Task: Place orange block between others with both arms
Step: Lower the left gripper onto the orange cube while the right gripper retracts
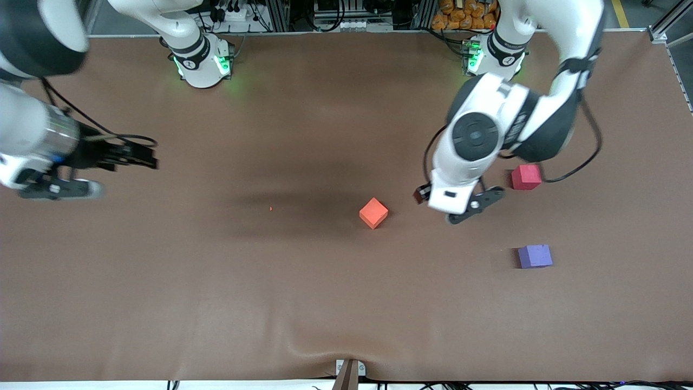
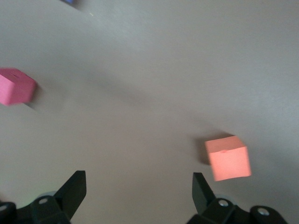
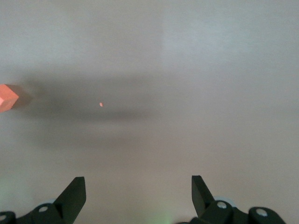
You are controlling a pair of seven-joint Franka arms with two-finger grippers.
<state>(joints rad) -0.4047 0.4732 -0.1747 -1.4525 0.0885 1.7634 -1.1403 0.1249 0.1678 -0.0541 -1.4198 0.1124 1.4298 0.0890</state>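
The orange block lies on the brown table near its middle. The pinkish-red cube and the purple-blue cube lie toward the left arm's end, the purple-blue one nearer the front camera, with a gap between them. My left gripper hovers over the table between the orange block and the pinkish-red cube. It is open and empty, with the orange block just outside one finger and the pinkish-red cube farther off. My right gripper hangs open and empty over the right arm's end, with the orange block at the view's edge.
A tiny orange crumb lies on the mat between the right gripper and the orange block. The mat bulges at the front edge by a clamp. The arm bases stand along the table's back edge.
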